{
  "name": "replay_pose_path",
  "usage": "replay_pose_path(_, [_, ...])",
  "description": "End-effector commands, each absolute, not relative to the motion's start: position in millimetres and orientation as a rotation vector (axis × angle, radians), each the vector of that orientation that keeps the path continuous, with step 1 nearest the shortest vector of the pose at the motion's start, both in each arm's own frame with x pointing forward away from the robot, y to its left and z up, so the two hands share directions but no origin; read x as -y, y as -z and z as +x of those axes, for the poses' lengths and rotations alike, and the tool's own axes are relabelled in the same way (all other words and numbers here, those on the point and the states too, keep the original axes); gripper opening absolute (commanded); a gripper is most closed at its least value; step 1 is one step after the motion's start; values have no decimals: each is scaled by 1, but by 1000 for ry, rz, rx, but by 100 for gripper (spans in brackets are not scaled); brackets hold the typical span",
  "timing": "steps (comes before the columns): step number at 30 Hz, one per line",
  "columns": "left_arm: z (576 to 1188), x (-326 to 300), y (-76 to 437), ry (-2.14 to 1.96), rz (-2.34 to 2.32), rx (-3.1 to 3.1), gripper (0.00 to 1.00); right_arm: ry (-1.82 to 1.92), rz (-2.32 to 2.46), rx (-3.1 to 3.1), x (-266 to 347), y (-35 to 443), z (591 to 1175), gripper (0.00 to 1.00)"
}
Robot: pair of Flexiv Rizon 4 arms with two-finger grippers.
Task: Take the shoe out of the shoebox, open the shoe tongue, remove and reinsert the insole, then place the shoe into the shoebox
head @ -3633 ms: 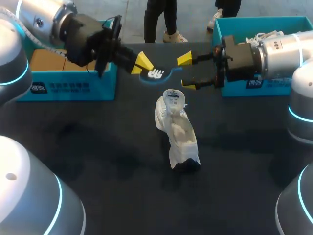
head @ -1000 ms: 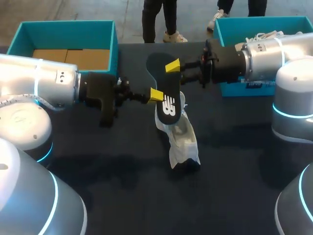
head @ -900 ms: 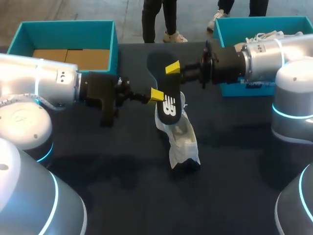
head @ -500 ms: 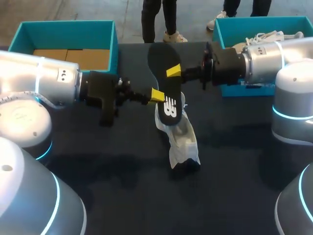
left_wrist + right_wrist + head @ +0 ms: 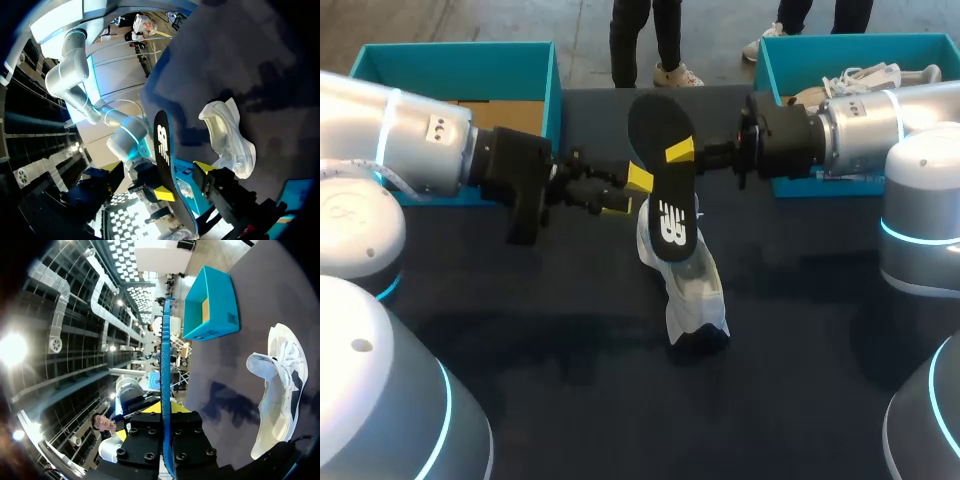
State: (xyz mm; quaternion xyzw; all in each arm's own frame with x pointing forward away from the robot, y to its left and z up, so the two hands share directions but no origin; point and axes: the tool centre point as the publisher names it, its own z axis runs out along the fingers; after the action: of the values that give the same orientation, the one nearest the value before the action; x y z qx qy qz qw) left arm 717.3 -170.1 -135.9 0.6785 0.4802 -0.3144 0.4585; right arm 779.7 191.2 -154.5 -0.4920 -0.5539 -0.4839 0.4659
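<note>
Closest to me, the white shoe (image 5: 688,285) lies on the dark table (image 5: 550,400), lengthwise from near to far, with its opening turned up. Nothing is holding it.

Just over the shoe's far end hangs the black insole (image 5: 665,200). It is lifted off the table and tilted, with its printed face up and turned toward the left arm. Its lower end overlaps the far part of the shoe, though I can't tell whether the two touch.

The right gripper (image 5: 682,155) comes in from the right of the shoe and pinches the insole higher up, one yellow tip pressed flat on the printed face. From that arm's wrist, the insole (image 5: 165,365) stands edge-on, clamped between the two black finger blocks, and the shoe (image 5: 280,390) lies beyond it on the table.

The left gripper (image 5: 628,193) sits to the left of the shoe's far end with its fingers apart and nothing between them. One yellow tip is right beside the insole's edge.

Farthest off, well beyond the shoe, the left shoebox (image 5: 535,100) has brown cardboard in its bottom. The right shoebox (image 5: 800,45) holds another white shoe (image 5: 865,75).
</note>
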Motion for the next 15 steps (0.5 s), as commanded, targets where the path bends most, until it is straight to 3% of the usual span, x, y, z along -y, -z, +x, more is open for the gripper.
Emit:
replay_pose_path(1, [719,161,122,749,1754,-1264,100,1175,-1208,1362,-194,158,783,0])
replay_pose_path(15, [722,158,105,658,1893,-1546,100,1160,-1219,1353,-197,168,784,0])
